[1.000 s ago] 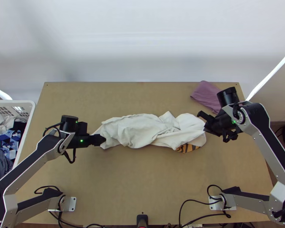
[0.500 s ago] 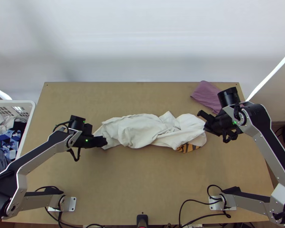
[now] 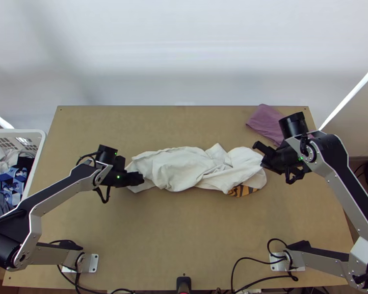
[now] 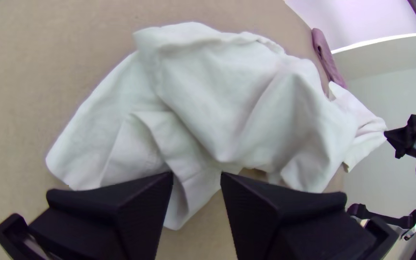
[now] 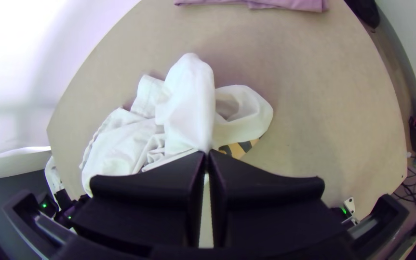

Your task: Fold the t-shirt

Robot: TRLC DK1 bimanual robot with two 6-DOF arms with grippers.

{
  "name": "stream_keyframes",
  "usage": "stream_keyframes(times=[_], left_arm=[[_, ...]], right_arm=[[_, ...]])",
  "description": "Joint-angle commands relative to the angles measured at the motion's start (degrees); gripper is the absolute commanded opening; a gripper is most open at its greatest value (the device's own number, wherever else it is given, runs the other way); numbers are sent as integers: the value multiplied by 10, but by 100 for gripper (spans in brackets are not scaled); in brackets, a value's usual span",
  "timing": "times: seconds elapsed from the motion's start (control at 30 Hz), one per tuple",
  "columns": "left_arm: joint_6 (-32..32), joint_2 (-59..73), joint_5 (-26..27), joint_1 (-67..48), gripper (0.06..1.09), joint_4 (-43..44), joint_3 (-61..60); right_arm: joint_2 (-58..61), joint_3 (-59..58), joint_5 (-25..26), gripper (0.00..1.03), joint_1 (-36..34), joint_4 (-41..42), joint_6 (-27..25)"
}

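I had one white T-shirt (image 3: 184, 169) in front of me, bunched into a long, uneven heap across the middle of the table (image 3: 184, 235). One orange-and-black striped patch (image 3: 240, 190) peeked out from under its near edge, towards the right end.

Of my two tools, the left tool (image 3: 140, 179) was over the shirt's left end. On its own wrist camera, the left tool (image 4: 196, 178) had its two fingers spread apart, with white fabric beneath and between their tips; I couldn't tell whether they touched it. The right tool (image 3: 264, 165) was at the shirt's other end. From its wrist camera I could see the right tool (image 5: 207, 154) with both fingers pressed together, pinching a gathered bit of the white fabric, which rose in a peak to the tips.

One purple cloth (image 3: 265, 121) lay folded near the table's far right corner, partly behind the right arm. Off the left edge I had one white laundry basket (image 3: 36, 135) holding several garments, among them a blue patterned one (image 3: 12, 181).
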Motion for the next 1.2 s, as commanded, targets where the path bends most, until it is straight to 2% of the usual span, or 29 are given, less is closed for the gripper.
stream_keyframes(times=[0.0, 0.1, 0.4, 0.63, 0.83, 1.17], left_arm=[[-18, 17, -2, -6, 47, 13, 18], [-32, 11, -23, -5, 9, 32, 15], [-24, -33, -27, 65, 10, 36, 29], [-10, -108, -23, 168, 10, -24, 130], [-9, -142, -12, 234, 10, -38, 186], [-3, -189, -4, 216, 10, -62, 96]], right_arm=[[-13, -15, 7, 3, 10, 8, 17], [-13, -12, 9, 3, 13, 9, 17], [-11, 24, 22, 3, -10, 10, 8], [16, 114, 37, 3, -59, 10, -16], [46, 181, 37, 3, -102, 12, -28], [32, 158, 37, 3, -86, 12, -29]])
